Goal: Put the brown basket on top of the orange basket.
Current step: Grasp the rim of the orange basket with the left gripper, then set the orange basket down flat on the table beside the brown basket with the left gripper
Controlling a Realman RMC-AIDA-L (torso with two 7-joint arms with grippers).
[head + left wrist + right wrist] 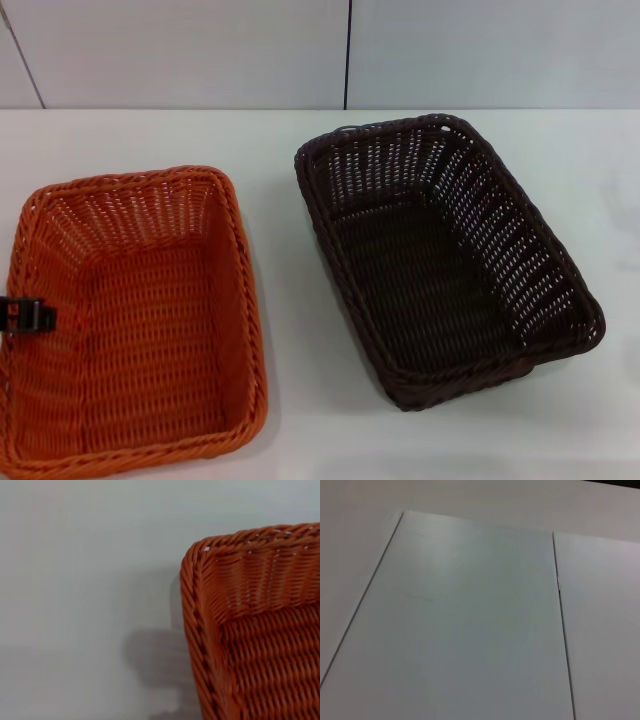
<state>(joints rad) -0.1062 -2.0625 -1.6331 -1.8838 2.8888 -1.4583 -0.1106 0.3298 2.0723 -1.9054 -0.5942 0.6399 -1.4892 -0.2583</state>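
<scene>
The left gripper, whose state cannot be told, is sitting at the bright orange woven basket's left rim; the dark brown woven basket, well apart to its right, is lying unstacked, awaiting grasping and lifting.

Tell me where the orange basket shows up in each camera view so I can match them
Head view: the orange basket sits at lower left on the white table, apart from the brown basket.
Left wrist view: only one corner of it shows at the right edge, braided rim toward the table.
Right wrist view: not in it.
Shared landmark: the basket's braided rim against the white table.
</scene>
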